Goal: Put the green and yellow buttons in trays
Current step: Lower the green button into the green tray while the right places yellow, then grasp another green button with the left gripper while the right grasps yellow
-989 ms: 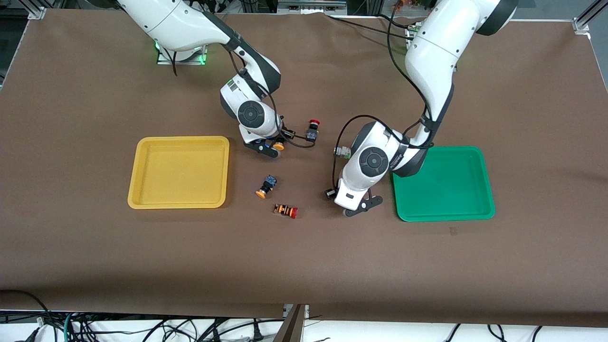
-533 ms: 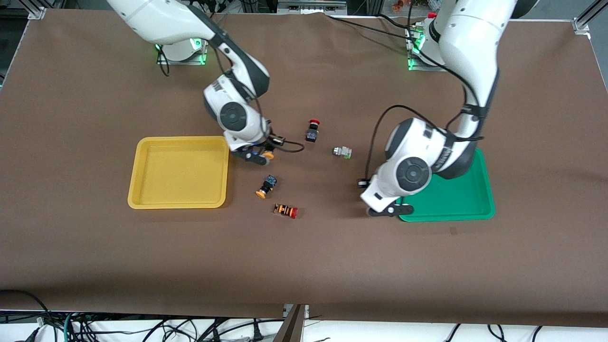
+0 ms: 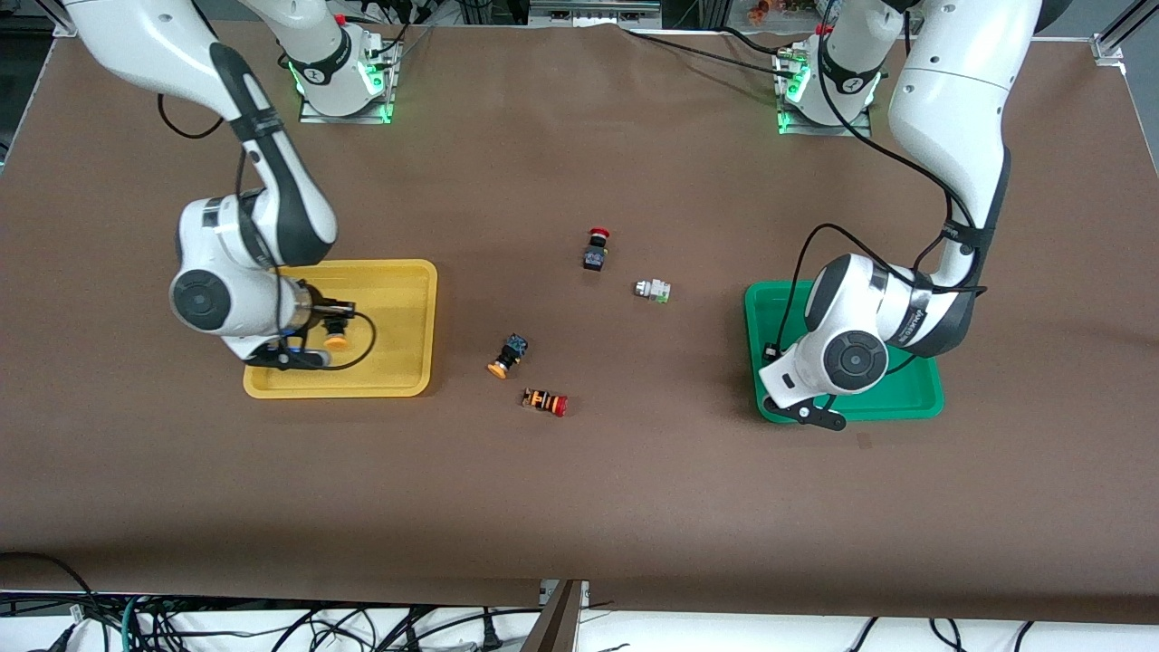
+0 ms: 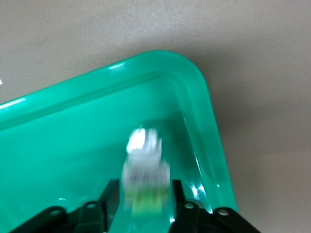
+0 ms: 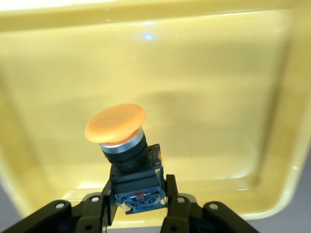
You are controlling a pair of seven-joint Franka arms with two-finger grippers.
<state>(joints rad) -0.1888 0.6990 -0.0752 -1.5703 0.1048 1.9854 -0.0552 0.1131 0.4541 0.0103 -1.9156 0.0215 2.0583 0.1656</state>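
— Front view first: where are the grippers?
— Right gripper hangs over the yellow tray; left gripper is over the green tray's corner nearest the camera, toward the right arm's end.
— And the fingers?
— Right wrist view: fingers clamped on the blue-black body of an orange-capped button; left wrist view: fingers letting go of a pale green-white button, blurred, above the green floor.
— What lies on the table?
— Between the trays: another orange-capped button, lying on its side; a second green-white button; a black red-capped switch; an orange-striped switch nearest the camera.
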